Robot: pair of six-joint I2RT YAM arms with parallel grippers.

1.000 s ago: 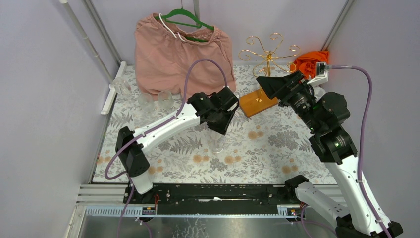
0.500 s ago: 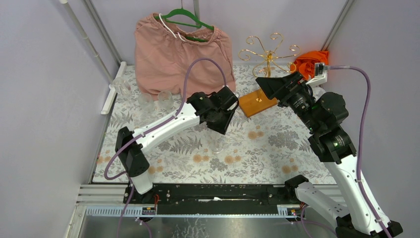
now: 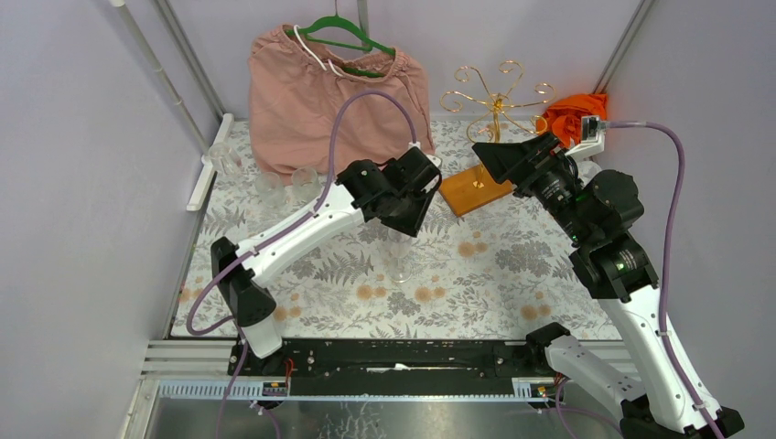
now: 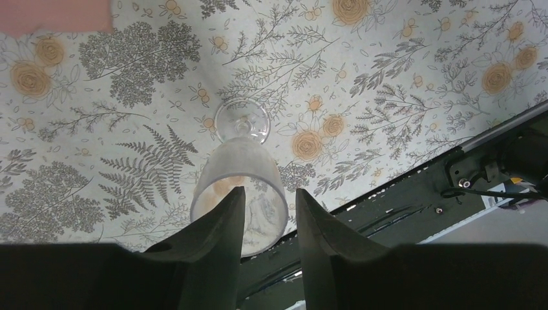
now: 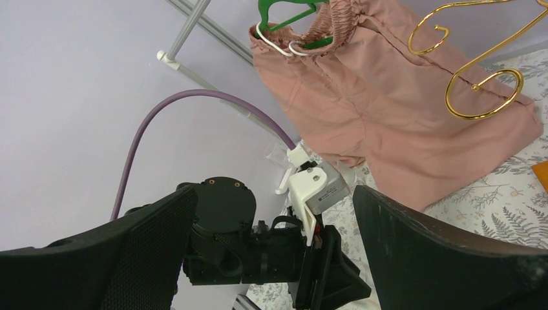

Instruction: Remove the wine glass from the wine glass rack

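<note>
A clear wine glass [image 3: 398,261] stands upright on the flowered table top, off the rack; in the left wrist view it [image 4: 239,174] shows from above, foot on the cloth. My left gripper [image 3: 407,219] hovers over its rim, jaws [image 4: 270,190] open, holding nothing. The gold wire wine glass rack [image 3: 497,96] stands on its orange-brown wooden base [image 3: 476,187] at the back; I see no glass on its arms. My right gripper [image 3: 485,151] is open and empty beside the base, pointing left; its wrist view shows rack arms [image 5: 481,77] and the left arm [image 5: 226,239].
Pink shorts [image 3: 334,91] on a green hanger [image 3: 334,37] hang at the back. An orange cloth [image 3: 572,114] lies right of the rack. Other clear glasses [image 3: 302,178] stand below the shorts. A black rail [image 3: 393,352] runs along the near edge.
My left gripper has risen and drawn back a little from the wine glass, which stays standing on the table. The right arm has not moved.
</note>
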